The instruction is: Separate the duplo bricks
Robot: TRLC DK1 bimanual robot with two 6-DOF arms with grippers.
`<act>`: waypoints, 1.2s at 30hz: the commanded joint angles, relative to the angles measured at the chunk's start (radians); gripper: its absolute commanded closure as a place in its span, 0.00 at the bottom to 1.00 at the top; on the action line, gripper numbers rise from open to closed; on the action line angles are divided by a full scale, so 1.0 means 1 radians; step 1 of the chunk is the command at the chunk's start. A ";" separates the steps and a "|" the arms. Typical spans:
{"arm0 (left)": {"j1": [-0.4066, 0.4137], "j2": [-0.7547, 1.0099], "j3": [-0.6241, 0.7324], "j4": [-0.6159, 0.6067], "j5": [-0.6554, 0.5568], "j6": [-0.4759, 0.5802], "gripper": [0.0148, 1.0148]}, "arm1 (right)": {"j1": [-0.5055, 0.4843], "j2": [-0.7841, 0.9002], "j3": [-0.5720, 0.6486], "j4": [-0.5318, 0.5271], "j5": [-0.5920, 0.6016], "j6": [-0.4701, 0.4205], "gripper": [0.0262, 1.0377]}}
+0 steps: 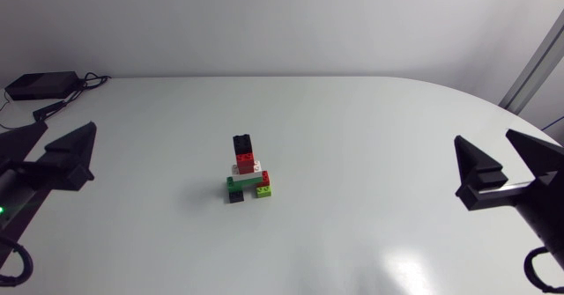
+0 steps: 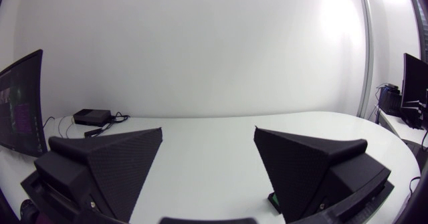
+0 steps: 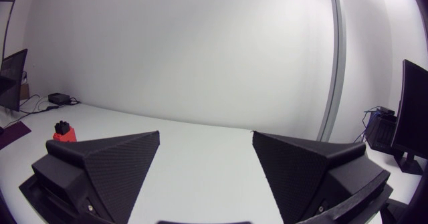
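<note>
Black box [image 1: 40,85] with cables sits at the worktop's [image 1: 370,136] far left corner. I read left tool [image 2: 208,132] as open, fingers spread, at the left edge. Duplo stack [image 1: 246,169] stands mid-worktop, well apart from both tools: black on top, then red, white, green, black and lime feet. Right tool [image 3: 206,134] open, at right edge.

The left arm's matte black hand [image 2: 208,134] has its two broad wedge-shaped fingers [image 2: 107,164] spread wide apart. Ahead lies the glossy white worktop [image 2: 200,177]. A small black box [image 2: 92,116] with cables sits near the far edge. A small green plastic piece [image 2: 273,199], mostly hidden, shows beside one finger.
</note>
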 commanded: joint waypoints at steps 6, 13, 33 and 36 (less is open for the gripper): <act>-0.048 0.337 0.275 -0.107 0.104 -0.130 0.06 | 0.083 0.323 0.208 -0.019 0.010 0.107 0.04; -0.023 0.653 0.450 -0.172 0.173 -0.152 0.09 | 0.187 0.561 0.326 -0.024 0.014 0.165 0.04; -0.193 1.267 1.203 -0.891 0.360 -0.107 0.43 | 0.224 0.710 0.294 0.004 0.027 0.213 0.04; -0.246 1.285 1.243 -0.899 0.334 -0.152 0.02 | 0.225 0.707 0.274 0.021 0.028 0.221 0.04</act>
